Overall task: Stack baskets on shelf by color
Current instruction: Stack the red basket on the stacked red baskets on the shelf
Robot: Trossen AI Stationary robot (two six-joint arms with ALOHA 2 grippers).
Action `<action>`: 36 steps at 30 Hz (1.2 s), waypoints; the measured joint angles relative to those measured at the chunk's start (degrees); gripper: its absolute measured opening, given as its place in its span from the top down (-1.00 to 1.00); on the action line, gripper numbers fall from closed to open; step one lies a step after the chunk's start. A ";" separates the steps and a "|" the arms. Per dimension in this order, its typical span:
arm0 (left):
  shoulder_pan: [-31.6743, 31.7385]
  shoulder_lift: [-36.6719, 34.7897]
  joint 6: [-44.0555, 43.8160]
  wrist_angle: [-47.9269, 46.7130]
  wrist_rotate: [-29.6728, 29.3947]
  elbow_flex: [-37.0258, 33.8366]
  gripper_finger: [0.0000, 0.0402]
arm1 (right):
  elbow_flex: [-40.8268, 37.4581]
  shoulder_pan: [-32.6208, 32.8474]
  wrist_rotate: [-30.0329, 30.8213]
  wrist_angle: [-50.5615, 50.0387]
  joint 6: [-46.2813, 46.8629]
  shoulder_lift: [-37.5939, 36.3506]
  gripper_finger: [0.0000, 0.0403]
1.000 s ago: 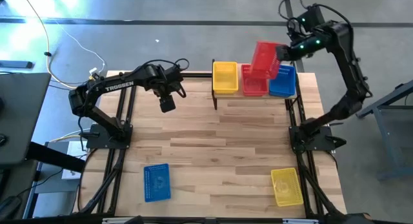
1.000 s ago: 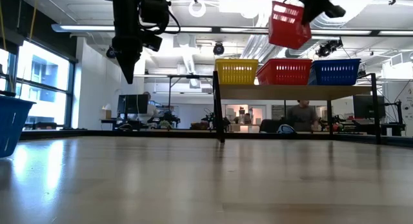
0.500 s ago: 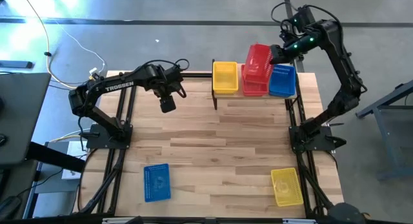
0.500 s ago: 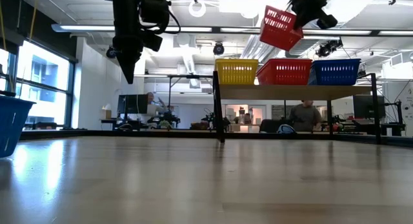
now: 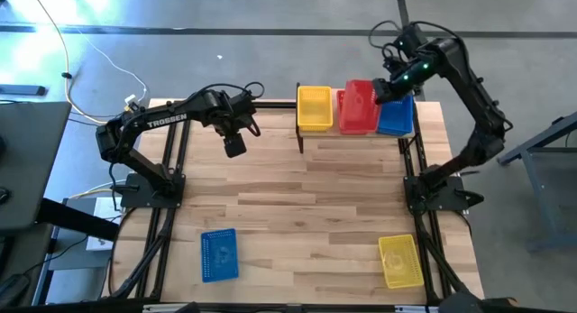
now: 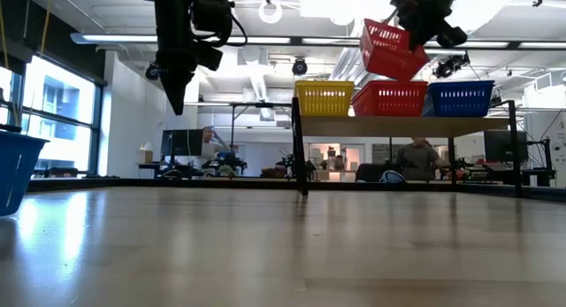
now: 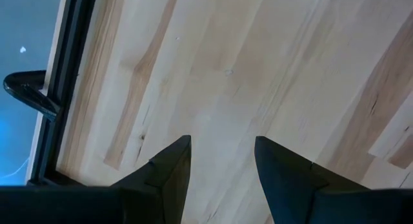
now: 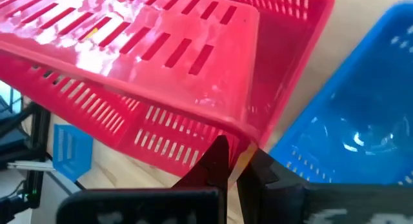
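Right hand [image 8: 233, 161] pinches red basket [image 8: 168, 75] rim; low view: tilted above shelf [image 6: 398, 126].

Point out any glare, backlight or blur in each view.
High view: bright glare on the floor at upper left. Low view: ceiling lights and the window backlight the left arm into a silhouette; the tabletop shows a soft sheen. Right wrist view: shiny highlights on the held red basket; the blue basket looks soft. Left wrist view: even light.

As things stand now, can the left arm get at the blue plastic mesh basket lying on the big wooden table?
Probably yes. The left gripper hangs open and empty above bare wood, and nothing lies between it and the blue plastic mesh basket on the table's near left part.
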 joint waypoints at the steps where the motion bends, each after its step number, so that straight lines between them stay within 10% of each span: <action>1: 0.00 0.00 -0.09 0.00 0.00 0.00 0.20 | -0.73 -0.02 0.00 -0.10 -0.02 -0.31 1.00; 23: 0.00 0.00 -1.43 0.42 -0.04 0.00 0.20 | -5.09 -0.02 3.14 0.07 -0.54 -1.11 0.98; 36: 0.00 0.00 -1.43 0.95 -0.09 0.00 0.20 | -5.09 -0.02 5.55 0.07 -1.19 -1.11 0.57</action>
